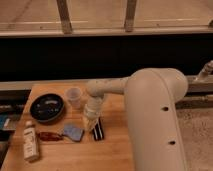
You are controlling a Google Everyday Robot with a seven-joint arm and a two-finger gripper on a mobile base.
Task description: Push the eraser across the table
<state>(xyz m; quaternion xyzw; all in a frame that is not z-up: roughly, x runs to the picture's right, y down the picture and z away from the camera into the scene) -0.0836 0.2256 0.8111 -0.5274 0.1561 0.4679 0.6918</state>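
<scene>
One arm is all I am working with, and it is coming in from the right, its big pale bulk filling the right side of the view while the forearm is bending left and then down toward the table. My gripper is pointing down at the light wooden planks near the middle of the tabletop, hanging just to the left of the eraser. Whether the gripper is parted or closed I cannot tell, and I cannot tell if it is touching the eraser or only standing close beside it. The eraser is lying flat on the wood, a small dark block with pale stripes, its long side running from the near edge toward the far edge. Just left of my gripper a blue-grey pad is lying flat, and left of that a reddish-brown oblong object is resting on the planks. A white bottle is lying near the front left corner (its label is too small to read). Farther back, a clear plastic cup is standing upright beside my forearm, and a round black dish is sitting to the left of the cup. Beyond the far edge a dark band is running across the view.
</scene>
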